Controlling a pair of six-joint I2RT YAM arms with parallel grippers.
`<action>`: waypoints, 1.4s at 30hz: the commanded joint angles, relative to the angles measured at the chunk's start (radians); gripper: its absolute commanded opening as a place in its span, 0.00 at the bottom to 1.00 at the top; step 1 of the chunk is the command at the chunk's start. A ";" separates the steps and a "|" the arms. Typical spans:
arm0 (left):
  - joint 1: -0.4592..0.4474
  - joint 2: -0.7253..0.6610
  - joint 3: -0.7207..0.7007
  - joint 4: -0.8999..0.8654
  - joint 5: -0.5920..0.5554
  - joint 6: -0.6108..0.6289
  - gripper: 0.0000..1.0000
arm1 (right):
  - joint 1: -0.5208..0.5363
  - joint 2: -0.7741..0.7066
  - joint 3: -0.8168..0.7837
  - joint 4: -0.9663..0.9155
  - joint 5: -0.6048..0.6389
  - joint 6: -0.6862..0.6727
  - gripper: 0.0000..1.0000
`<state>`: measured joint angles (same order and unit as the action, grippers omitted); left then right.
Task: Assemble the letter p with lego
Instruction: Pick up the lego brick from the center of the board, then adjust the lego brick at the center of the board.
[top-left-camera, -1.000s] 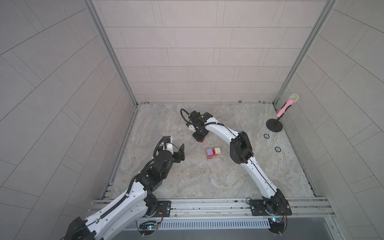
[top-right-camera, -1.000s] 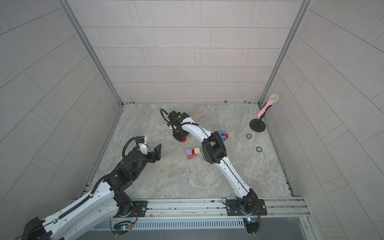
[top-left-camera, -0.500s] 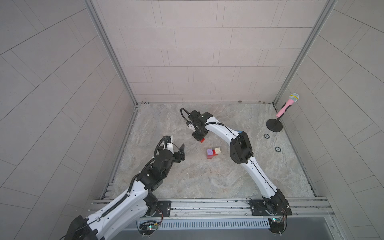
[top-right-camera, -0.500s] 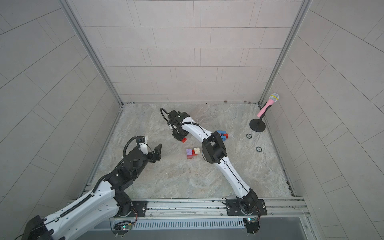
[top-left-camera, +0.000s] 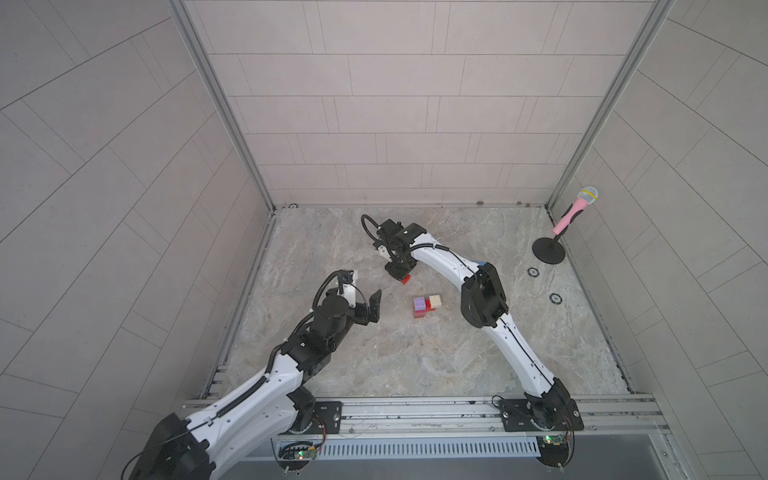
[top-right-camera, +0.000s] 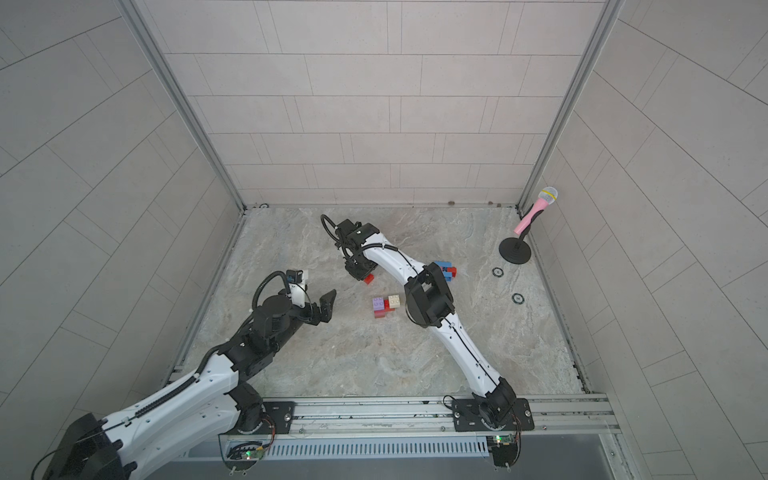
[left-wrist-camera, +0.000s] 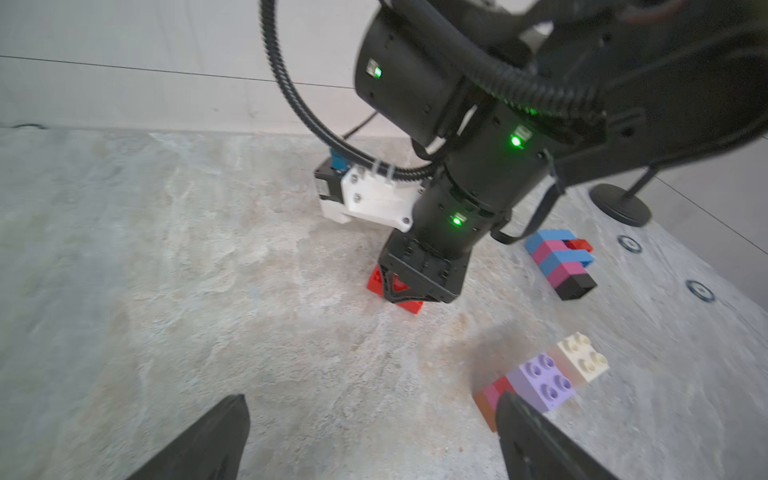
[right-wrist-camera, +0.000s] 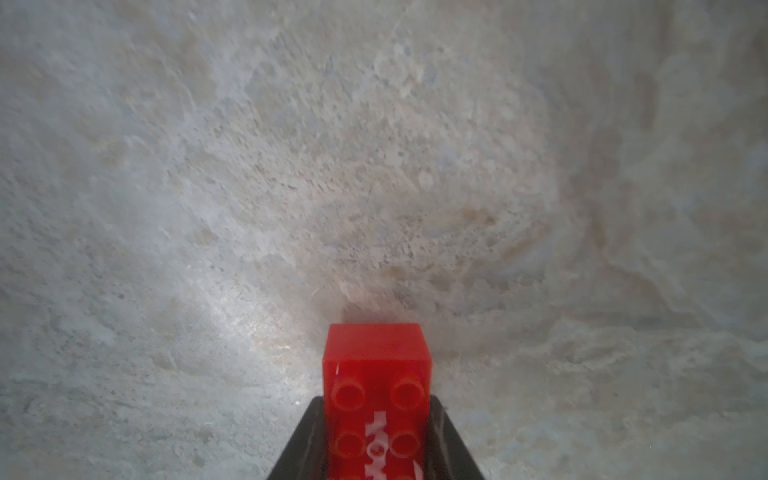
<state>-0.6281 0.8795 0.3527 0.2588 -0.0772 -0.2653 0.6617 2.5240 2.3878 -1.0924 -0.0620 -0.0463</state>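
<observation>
Reaching forward, right hand (top-left-camera: 399, 275) clamped on red brick (right-wrist-camera: 376, 374) (low over tabletop (top-left-camera: 415, 365)), left hand (left-wrist-camera: 370, 401) spread wide.

White arm links (top-left-camera: 257, 390), black joints (top-left-camera: 484, 301), ribbed black cables (left-wrist-camera: 289, 95), green lights (left-wrist-camera: 515, 141), perhaps indicators.

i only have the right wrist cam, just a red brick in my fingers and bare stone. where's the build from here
observer: The part-built piece, a lilac and a cream brick over red ones, lies on the table. It is toward the robot's base from your red brick, and apart from it.
operator: any other lego around
observer: Yes, a stack of blue, pink and black bricks lies on its side, beside the right arm at its elbow.
operator: is the left arm in my way
observer: It looks clear. The left fingers stand wide open and empty, off to the left of the part-built piece and not touching it.
</observation>
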 joint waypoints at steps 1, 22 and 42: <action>0.004 0.082 -0.032 0.226 0.244 0.108 1.00 | -0.019 -0.240 -0.067 0.071 0.013 0.044 0.08; 0.006 0.878 0.094 0.875 0.660 0.394 1.00 | -0.265 -1.345 -0.975 0.372 -0.073 0.168 0.08; 0.036 1.142 0.215 1.016 0.801 0.345 1.00 | -0.264 -1.296 -1.020 0.328 -0.092 0.159 0.08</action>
<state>-0.5961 2.0102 0.5804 1.1496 0.6884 0.0986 0.3981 1.2335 1.3663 -0.7483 -0.1726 0.1162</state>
